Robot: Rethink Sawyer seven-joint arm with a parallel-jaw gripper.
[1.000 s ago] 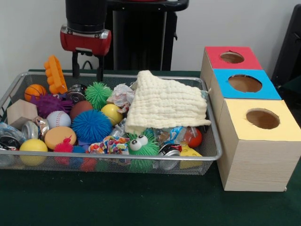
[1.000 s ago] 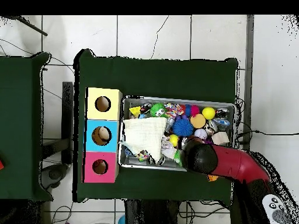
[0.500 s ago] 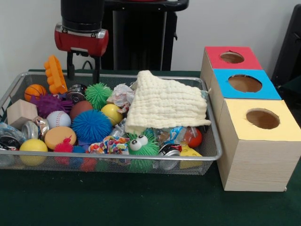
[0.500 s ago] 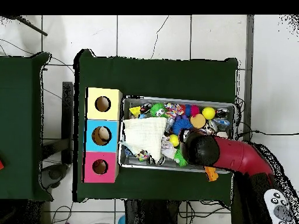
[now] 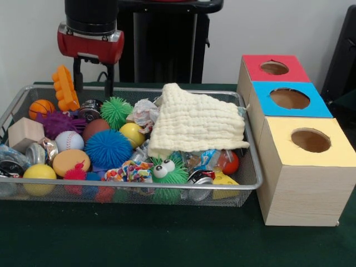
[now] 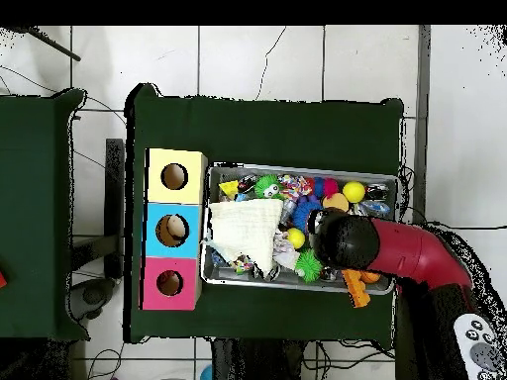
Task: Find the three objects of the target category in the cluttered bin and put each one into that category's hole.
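Observation:
My gripper [image 5: 93,92] hangs open and empty over the back left of the wire bin [image 5: 139,187], its two fingers straddling the air above a crushed can [image 5: 89,109]. An orange plastic toy [image 5: 65,88] leans on the bin wall just left of it, and a green spiky ball [image 5: 115,111] lies just right. A cream cloth [image 5: 194,122] covers the bin's right half. In the overhead view the arm's head [image 6: 347,240] hides the gripper and part of the bin [image 6: 297,168].
Three wooden boxes with holes stand right of the bin: red [image 5: 253,64], blue [image 5: 264,92], yellow [image 5: 283,128]. The bin also holds a blue spiky ball [image 5: 108,149], baseball [image 5: 69,141], small basketball [image 5: 41,108], wooden block [image 5: 24,132] and yellow ball [image 5: 132,134].
The gripper has risen a little and shifted left in the front view, toward the orange toy. It stayed open. Nothing in the bin moved.

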